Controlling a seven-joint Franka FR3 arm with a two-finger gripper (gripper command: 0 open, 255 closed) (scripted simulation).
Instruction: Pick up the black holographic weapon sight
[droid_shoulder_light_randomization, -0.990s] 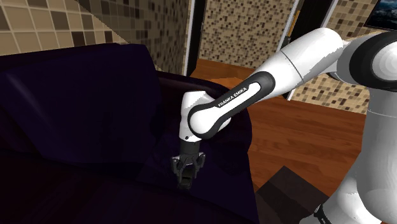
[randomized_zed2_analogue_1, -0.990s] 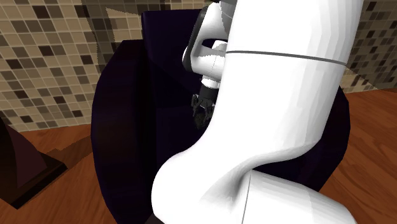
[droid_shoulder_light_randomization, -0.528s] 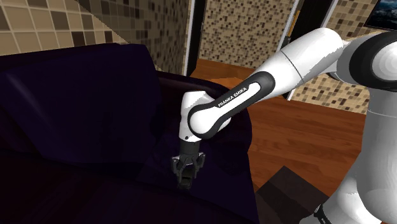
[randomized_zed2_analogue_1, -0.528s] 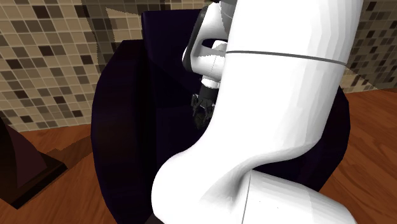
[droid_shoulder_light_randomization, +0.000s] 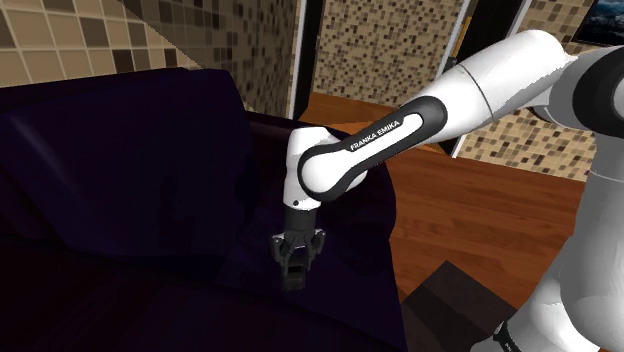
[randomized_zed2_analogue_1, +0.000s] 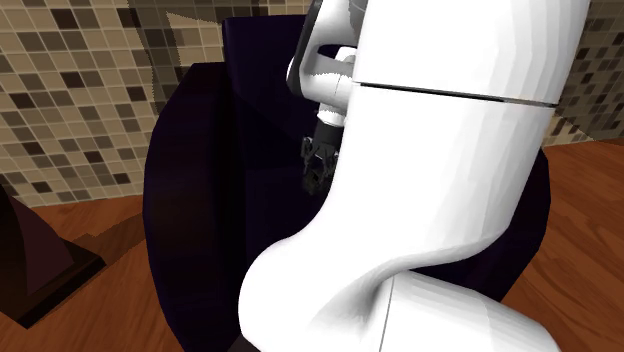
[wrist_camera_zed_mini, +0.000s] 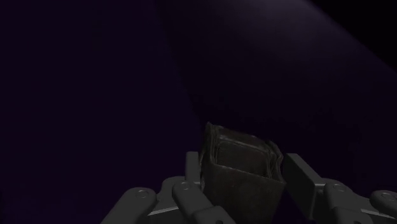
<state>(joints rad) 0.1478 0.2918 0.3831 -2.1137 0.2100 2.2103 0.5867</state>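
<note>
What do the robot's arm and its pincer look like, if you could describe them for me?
The arm is built of smooth, rounded white segments with dark joints. A long black band on one segment carries white FRANKA EMIKA lettering. A short dark wrist leads to the small, all-black pincer, which has two flat, blocky fingers.

The shoulder camera looks down on the hand (droid_shoulder_light_randomization: 291, 262) from above and to one side, over a dark upholstered seat (droid_shoulder_light_randomization: 120, 170). The second exterior camera faces the same seat from close behind the arm (randomized_zed2_analogue_1: 450, 180). The wrist camera looks along the hand, close to the sight (wrist_camera_zed_mini: 242, 168).
</note>
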